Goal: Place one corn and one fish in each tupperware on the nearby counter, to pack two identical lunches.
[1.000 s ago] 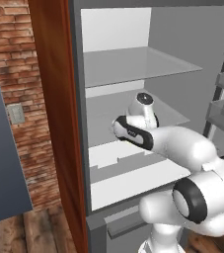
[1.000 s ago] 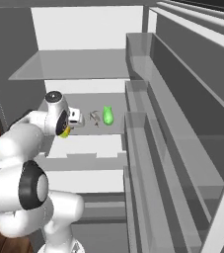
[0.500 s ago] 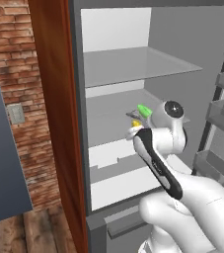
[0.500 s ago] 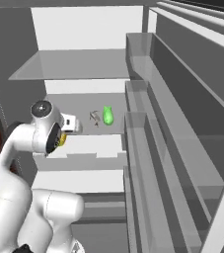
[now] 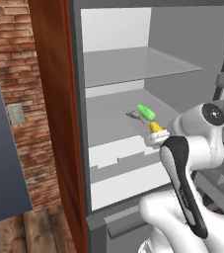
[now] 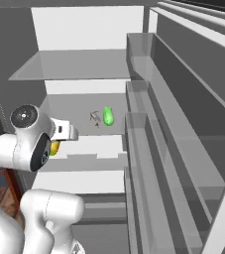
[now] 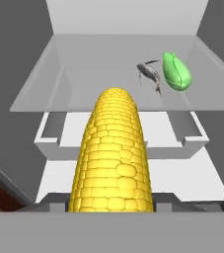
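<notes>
two-finger gripper (image 7: 111,200) clamped on bumpy yellow corn cob (image 7: 112,153) before open grey fridge shelf (image 5: 108,118), bright green cob (image 6: 108,115) beside slim dark-grey fish (image 7: 150,74) there, hand view alone reveals kernels

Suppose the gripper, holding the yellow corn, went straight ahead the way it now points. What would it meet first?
Probably the front edge of the fridge shelf, or the bare shelf just past it. The gripper points the yellow corn there, left of the fish and green corn. Depth is unclear.
</notes>
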